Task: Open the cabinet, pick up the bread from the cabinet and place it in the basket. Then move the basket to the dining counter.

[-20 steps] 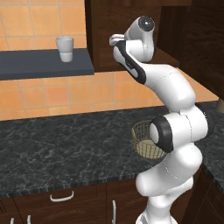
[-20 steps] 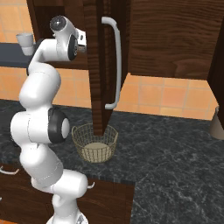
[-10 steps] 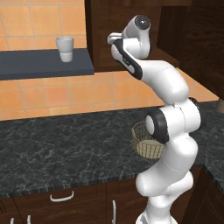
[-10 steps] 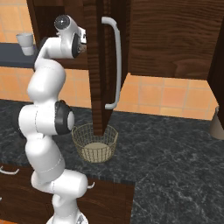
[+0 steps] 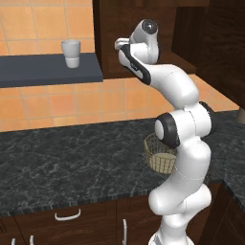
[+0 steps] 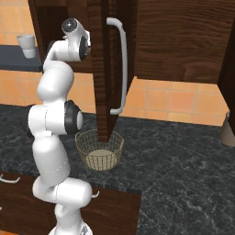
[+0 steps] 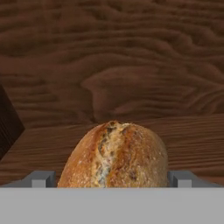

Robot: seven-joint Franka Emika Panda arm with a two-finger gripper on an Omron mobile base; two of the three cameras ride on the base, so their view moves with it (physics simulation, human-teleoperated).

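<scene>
While the bread point(image 7: 114, 154) sits on the cabinet point(image 6: 112, 64) shelf, the hand point(image 7: 112, 178) brackets it, fingertips point(image 7: 43, 178) wide apart on either flank, gripping nothing yet. Compared with a second ago, the arm has dipped slightly and pushed farther into the opened cabinet, so the pick looks imminent. Loaf's long axis seems to run away from the hand, toward the cabinet's back wall; split crust faces up. Basket point(image 6: 99, 149) waits on the black tabletop point(image 6: 183, 160) below the door.
</scene>
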